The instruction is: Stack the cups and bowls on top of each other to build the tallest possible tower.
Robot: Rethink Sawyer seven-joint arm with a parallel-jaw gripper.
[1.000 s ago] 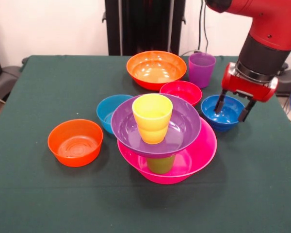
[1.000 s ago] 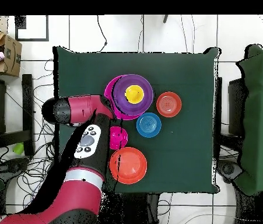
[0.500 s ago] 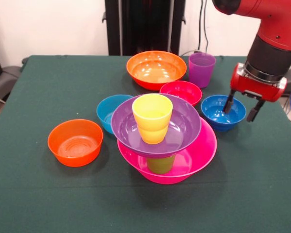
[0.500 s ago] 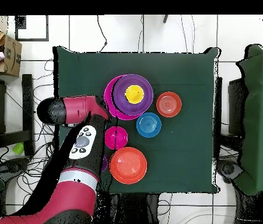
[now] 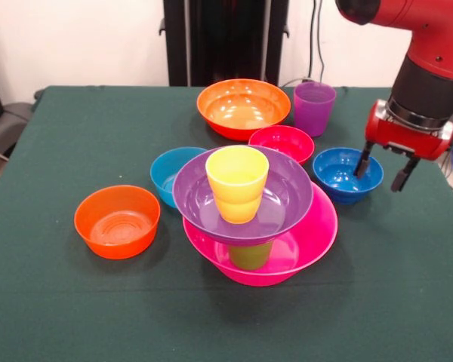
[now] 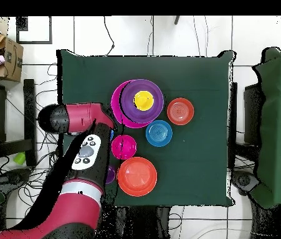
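1. Far left, front view: small orange bowl point(image 5: 117, 220) loose on the table point(image 5: 53, 302), with open cloth on every side.
2. Just beside the tower point(image 5: 249, 215) at its left-rear: light blue bowl point(image 5: 168, 172), partly hidden and awkward to reach.
3. Centre: built so far as pink bowl point(image 5: 317, 234), lime cup point(image 5: 251, 255), purple bowl point(image 5: 287, 197), yellow cup point(image 5: 237, 183) on top. Roughly four of ten pieces placed, six left.
4. Behind: big orange bowl point(image 5: 243, 108), red bowl point(image 5: 281, 142), purple cup point(image 5: 314, 107), all loose and closely grouped.
5. Right: dark blue bowl point(image 5: 347, 173) unstacked; gripper point(image 5: 380, 171) straddling its right rim, fingers spread, holding nothing.
6. Near the right table edge; little room there, plenty across the front.
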